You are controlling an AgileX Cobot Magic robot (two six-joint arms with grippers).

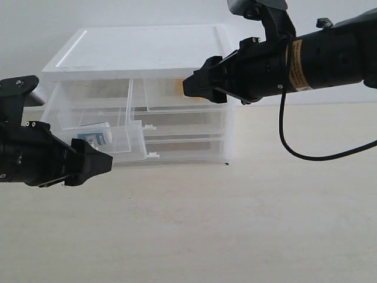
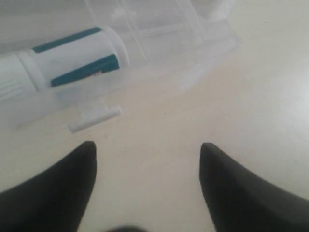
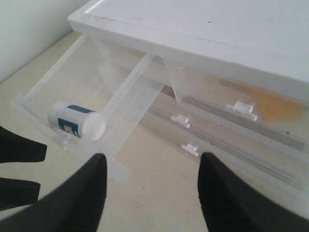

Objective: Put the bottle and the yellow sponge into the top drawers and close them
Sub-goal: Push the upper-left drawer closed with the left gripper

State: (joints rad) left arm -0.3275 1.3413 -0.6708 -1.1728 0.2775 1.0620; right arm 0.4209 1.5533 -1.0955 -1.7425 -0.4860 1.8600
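Left gripper (image 2: 148,143) spread, held level — seemingly just clear of the open drawer (image 1: 129,144).

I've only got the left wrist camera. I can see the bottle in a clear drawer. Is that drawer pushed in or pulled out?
Observer: Pulled out. The left top drawer sags forward with the bottle lying inside.
Operator: Where's the sponge?
Observer: The yellow sponge shows as an orange patch inside the right top drawer, which looks pushed in.
Operator: And the right hand?
Observer: The right hand is open, in front of that drawer.
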